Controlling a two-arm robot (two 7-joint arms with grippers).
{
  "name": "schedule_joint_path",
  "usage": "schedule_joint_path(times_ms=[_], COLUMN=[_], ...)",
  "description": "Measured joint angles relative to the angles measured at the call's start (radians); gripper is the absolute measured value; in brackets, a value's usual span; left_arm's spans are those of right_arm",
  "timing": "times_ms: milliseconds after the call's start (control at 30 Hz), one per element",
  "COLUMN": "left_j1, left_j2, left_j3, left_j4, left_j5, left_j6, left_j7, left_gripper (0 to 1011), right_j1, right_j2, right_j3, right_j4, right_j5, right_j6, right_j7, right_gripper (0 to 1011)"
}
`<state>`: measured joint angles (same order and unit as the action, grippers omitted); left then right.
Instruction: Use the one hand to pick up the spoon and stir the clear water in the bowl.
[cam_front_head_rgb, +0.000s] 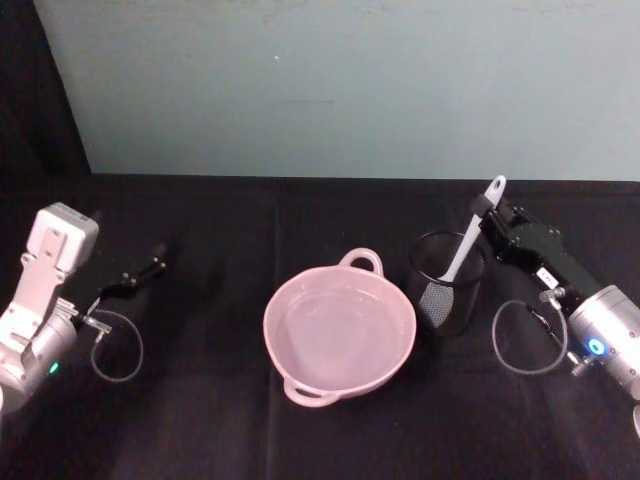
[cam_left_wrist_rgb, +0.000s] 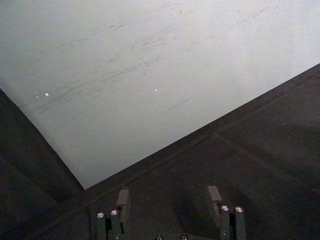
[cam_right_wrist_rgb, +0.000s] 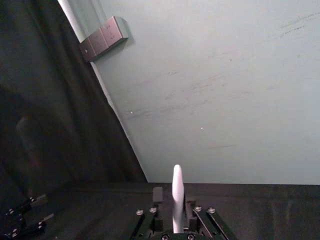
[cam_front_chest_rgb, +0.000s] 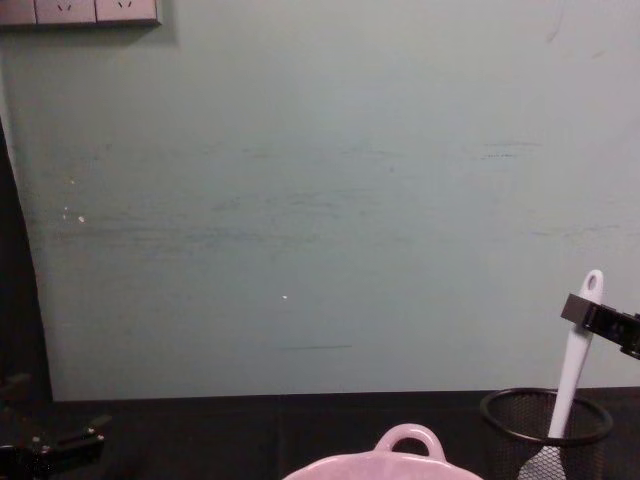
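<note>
The right end effector (cam_front_head_rgb: 487, 213) is opening around the upper handle of the spoon (cam_front_head_rgb: 468, 245), whose scoop end sits inside the black mesh cup (cam_front_head_rgb: 447, 283) just right of the pink bowl (cam_front_head_rgb: 339, 330). To do this step well, open the fingers fully to leave the spoon in the cup, then back the hand away. The left end effector (cam_front_head_rgb: 140, 274) rests wide open over the black counter (cam_front_head_rgb: 210, 420), well apart.
</note>
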<state>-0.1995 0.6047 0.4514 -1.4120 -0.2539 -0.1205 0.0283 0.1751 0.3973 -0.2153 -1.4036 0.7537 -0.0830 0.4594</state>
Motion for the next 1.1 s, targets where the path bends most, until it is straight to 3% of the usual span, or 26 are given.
schedule_joint_path(times_ms=[767, 1100], left_j1=[0.000, 0.000], left_j2=[0.000, 0.000], left_j3=[0.000, 0.000], left_j4=[0.000, 0.000], left_j5=[0.000, 0.000], left_j6=[0.000, 0.000], left_j7=[0.000, 0.000], left_gripper=[1005, 1005], right_j1=[0.000, 0.009], right_j2=[0.000, 0.017], right_j3=[0.001, -0.008], right_j4=[-0.001, -0.002], right_j5=[0.000, -0.034], right_j6=[0.000, 0.005], right_j7=[0.000, -0.011], right_gripper=[959, 1002])
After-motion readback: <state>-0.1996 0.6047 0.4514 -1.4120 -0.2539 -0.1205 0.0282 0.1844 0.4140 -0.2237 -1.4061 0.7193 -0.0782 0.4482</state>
